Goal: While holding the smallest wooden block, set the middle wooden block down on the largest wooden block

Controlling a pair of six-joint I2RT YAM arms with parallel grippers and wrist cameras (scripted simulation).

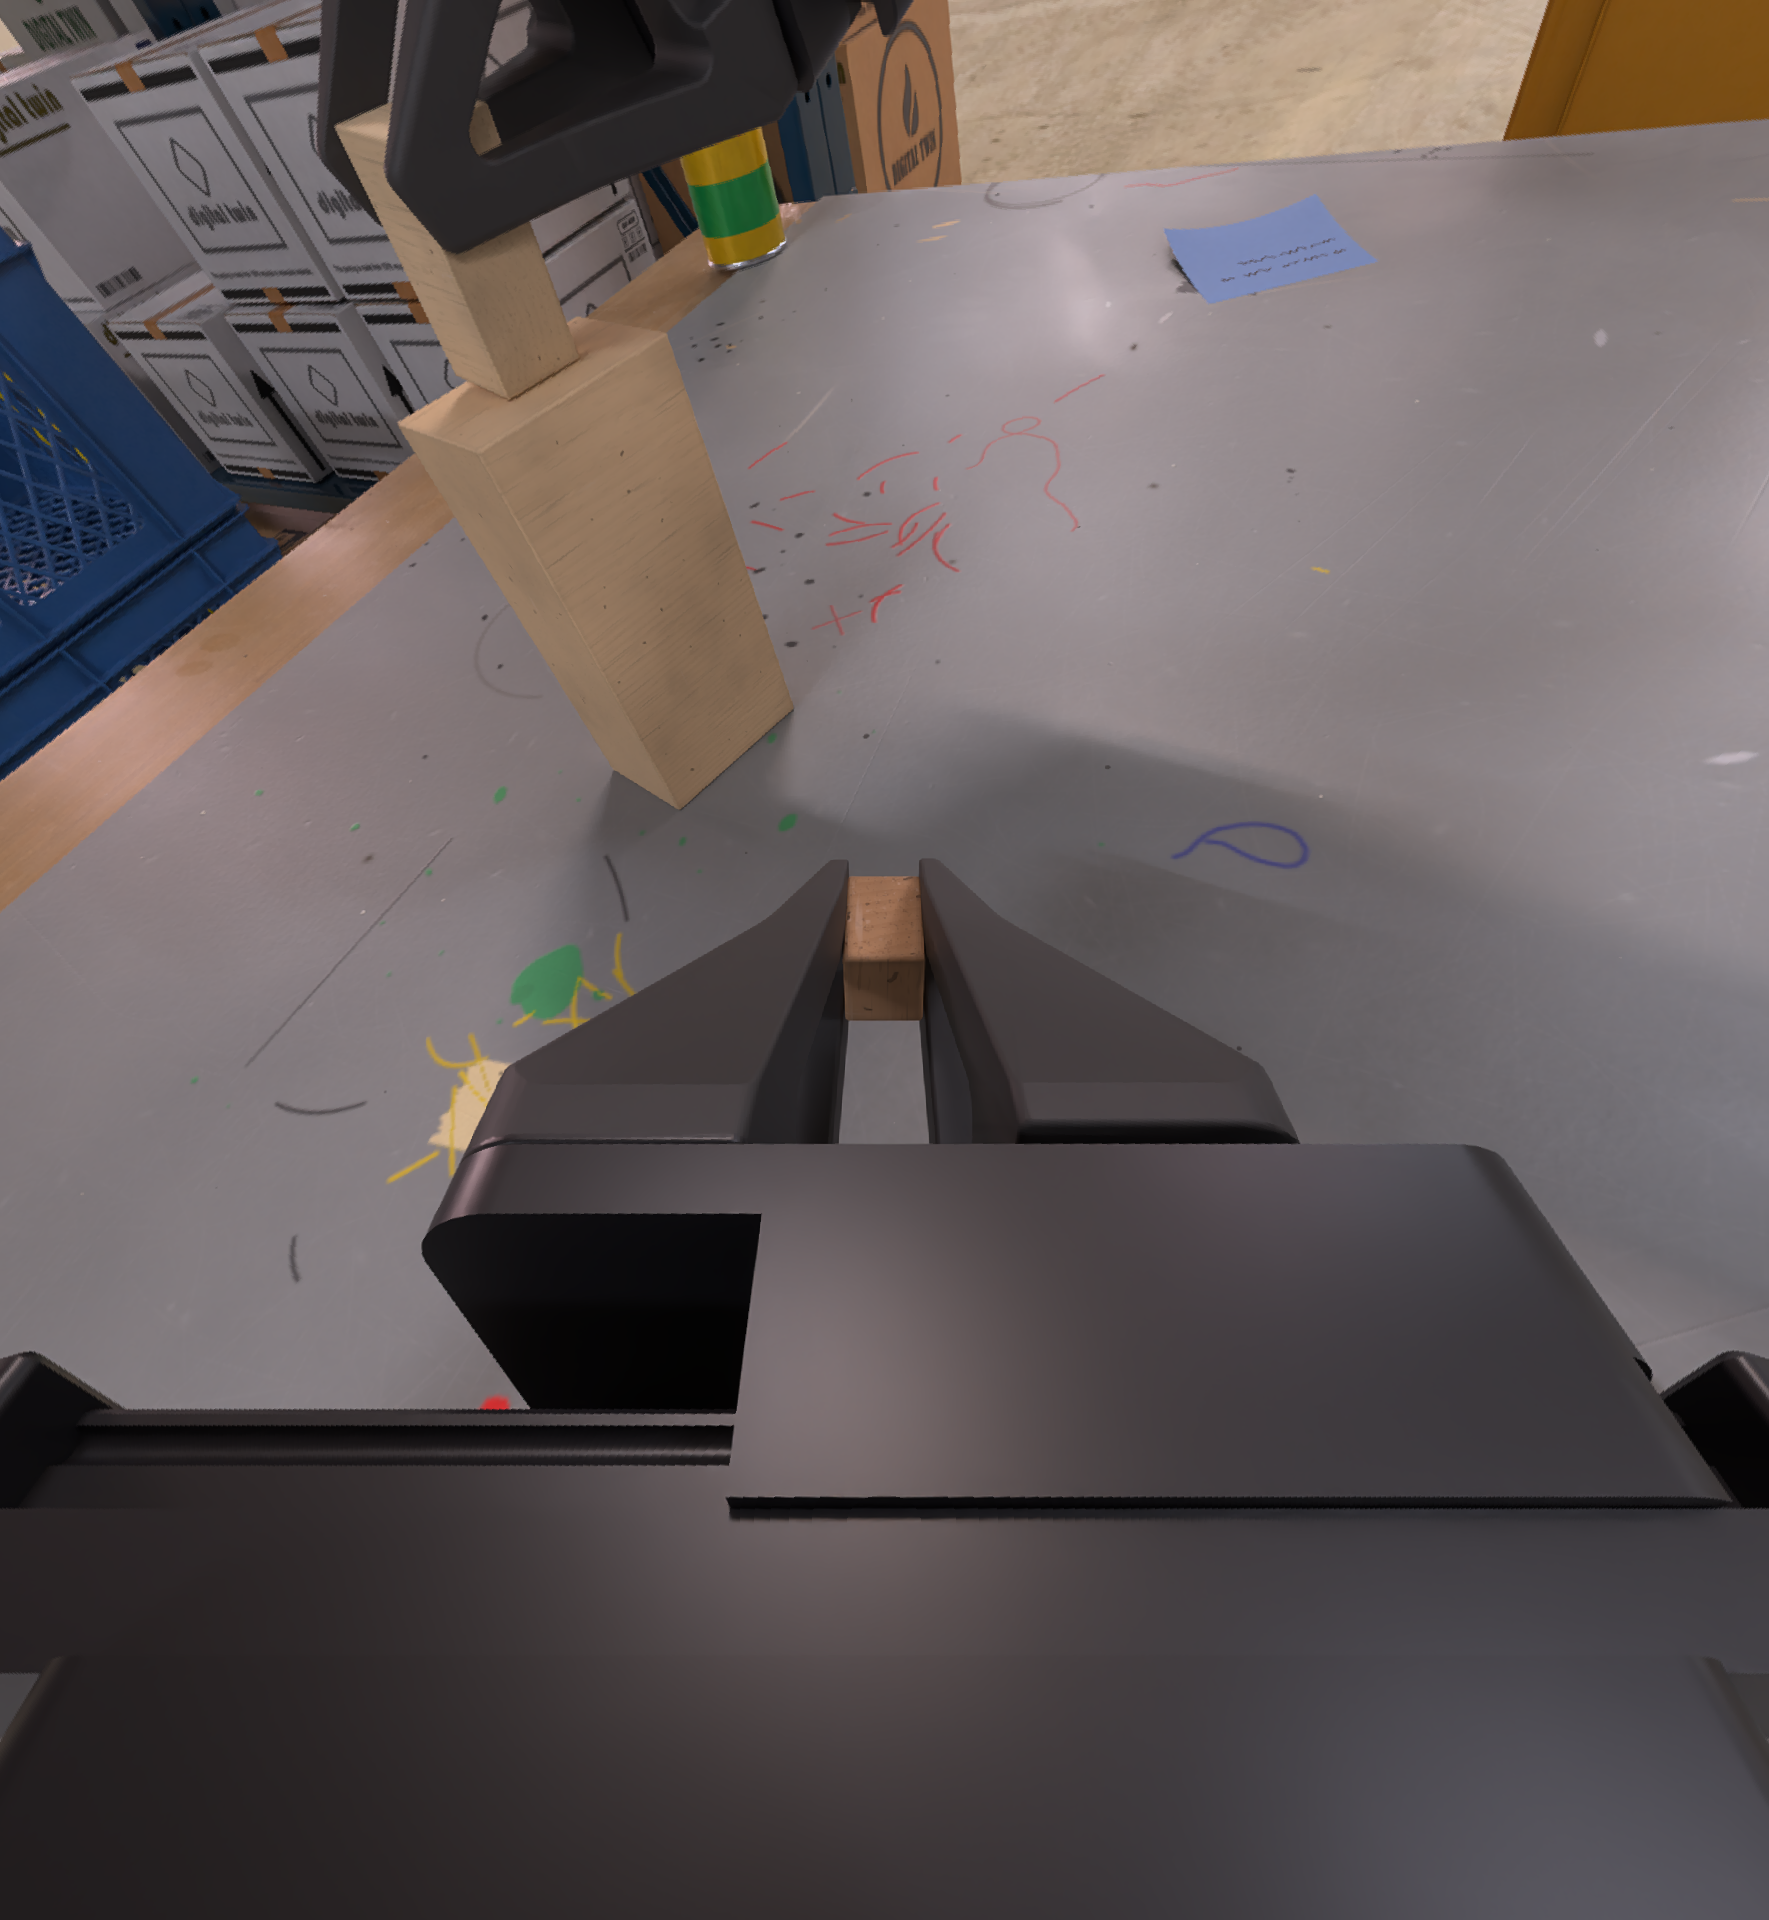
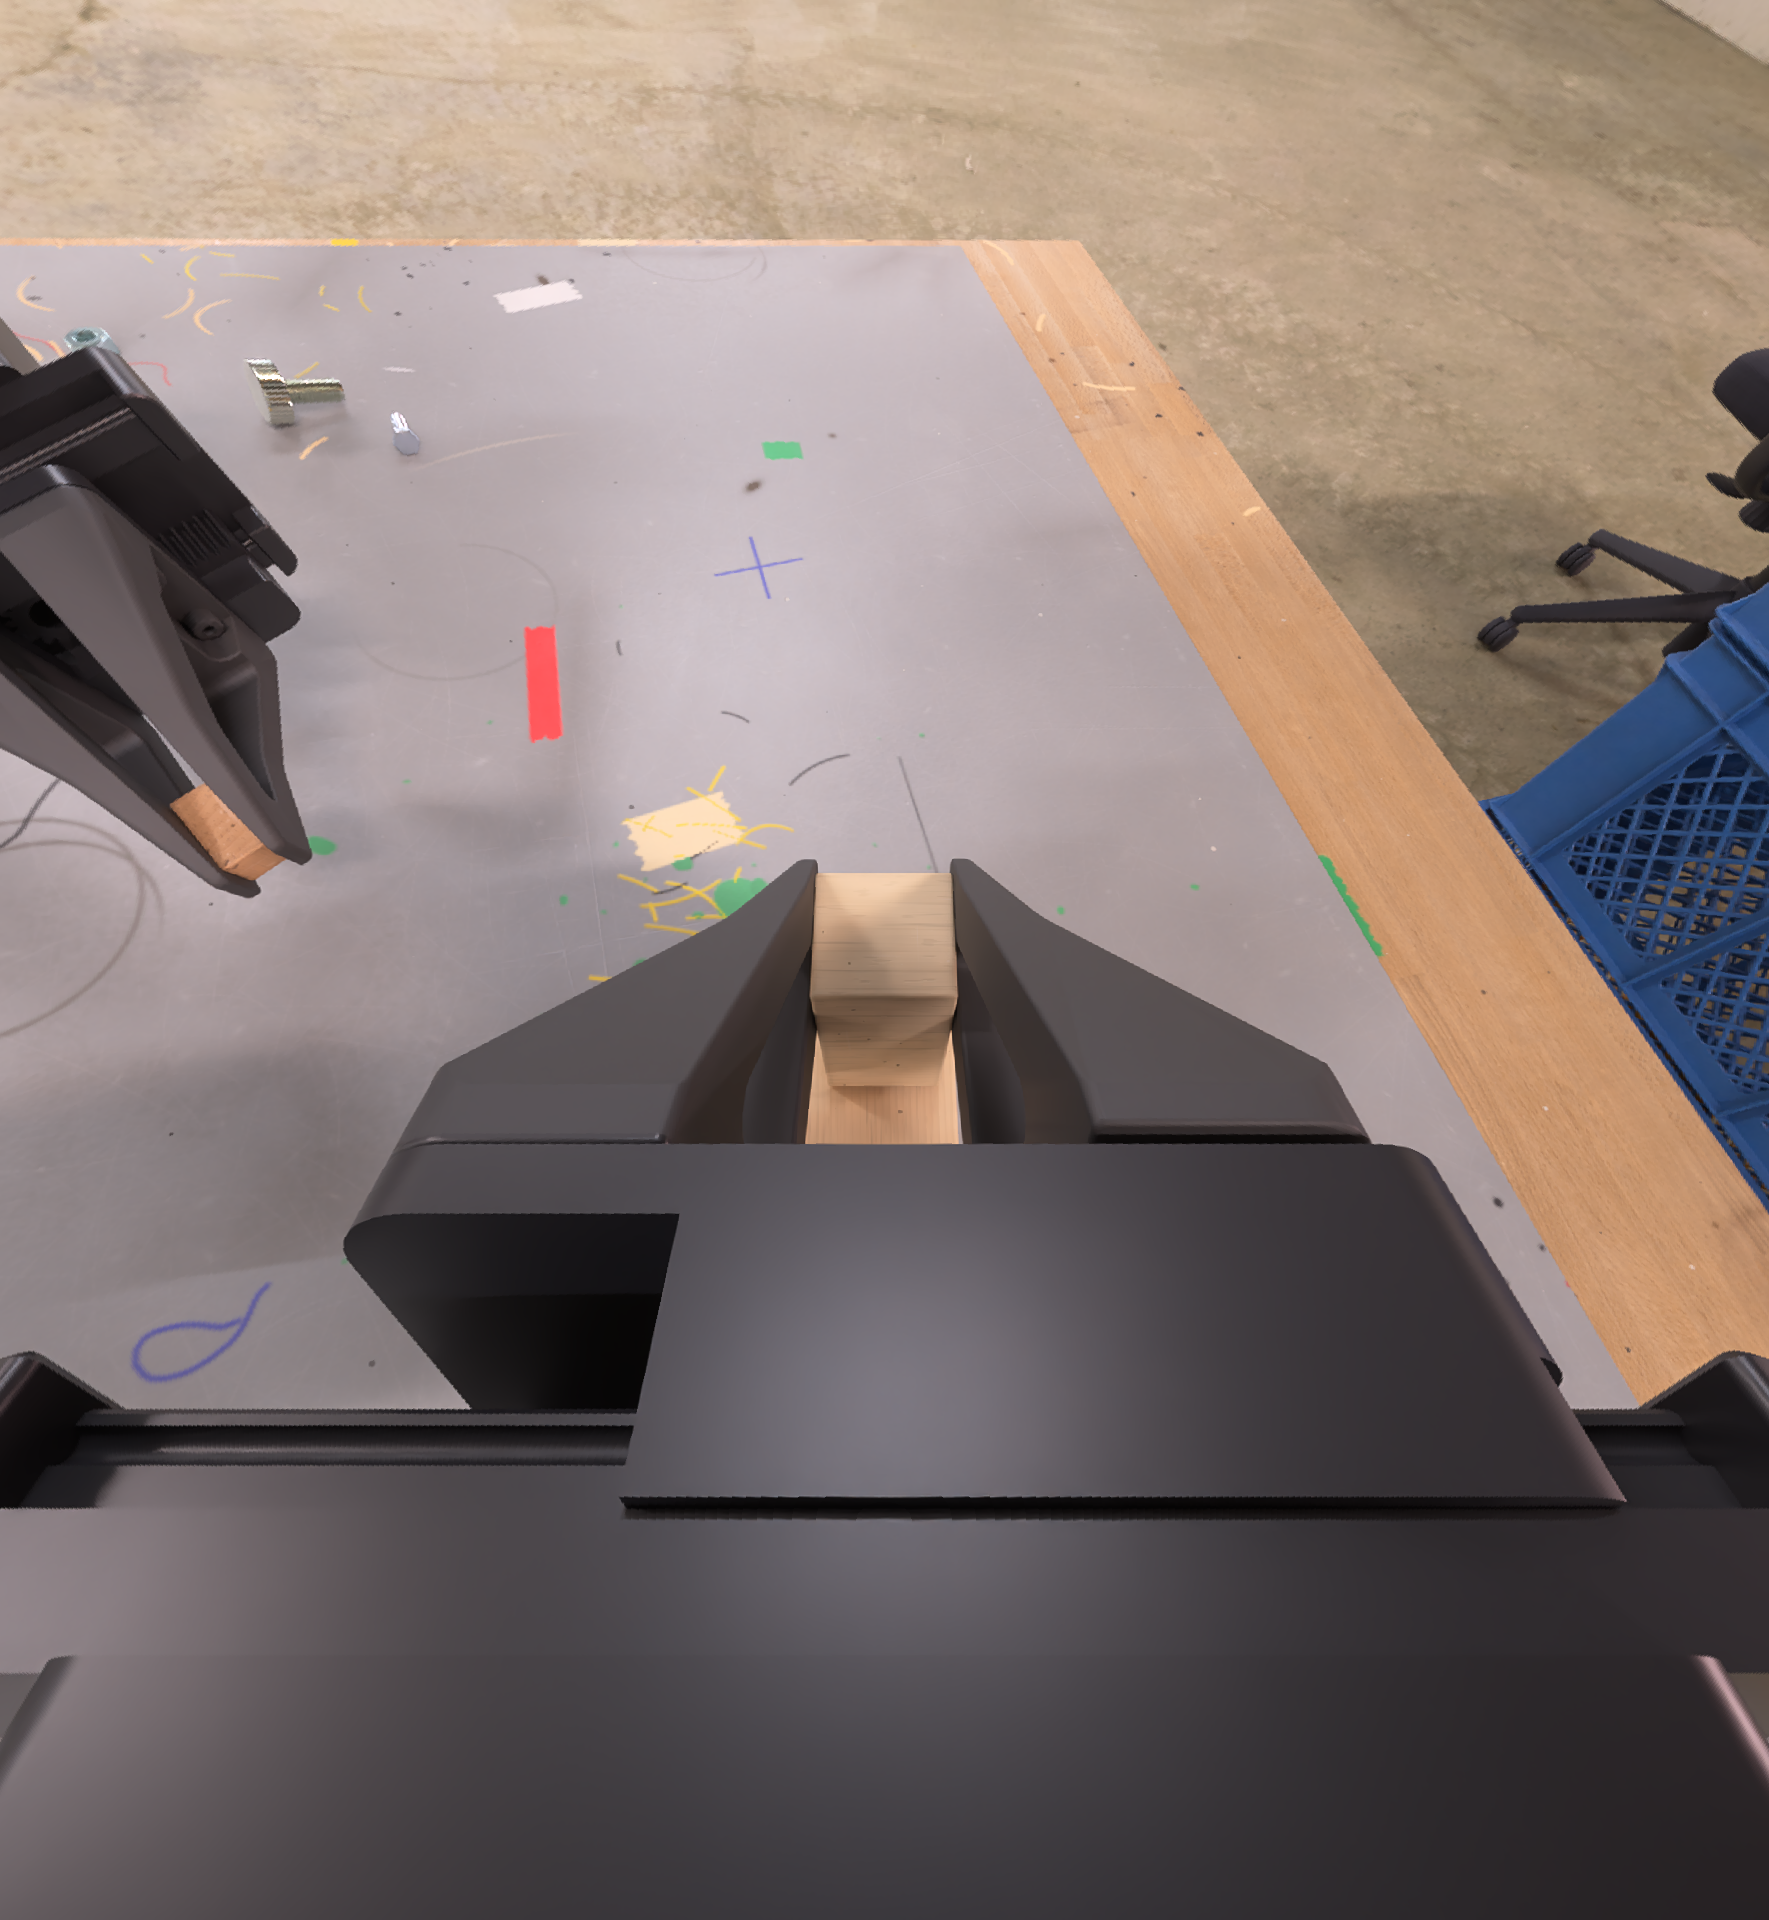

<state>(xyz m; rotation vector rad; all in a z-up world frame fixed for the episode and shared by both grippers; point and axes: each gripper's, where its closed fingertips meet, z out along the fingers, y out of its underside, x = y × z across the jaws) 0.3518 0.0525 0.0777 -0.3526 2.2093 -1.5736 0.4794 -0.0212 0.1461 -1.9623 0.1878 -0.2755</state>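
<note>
My left gripper (image 1: 883,883) is shut on the smallest wooden block (image 1: 883,951), a small tan cube, and holds it above the grey table; it also shows in the right wrist view (image 2: 225,831). The largest wooden block (image 1: 610,582) stands upright on the table at the far left. My right gripper (image 2: 883,883) is shut on the middle wooden block (image 2: 882,940), which also shows in the left wrist view (image 1: 490,281). Its lower end rests on or just above the top of the largest block (image 2: 882,1114).
A yellow and green can (image 1: 734,197) stands at the table's far edge and a blue paper note (image 1: 1264,249) lies to the right of it. A bolt (image 2: 288,393) and small metal parts lie far off. Blue crates (image 1: 28,520) (image 2: 1711,904) and cardboard boxes (image 1: 236,208) stand off the table.
</note>
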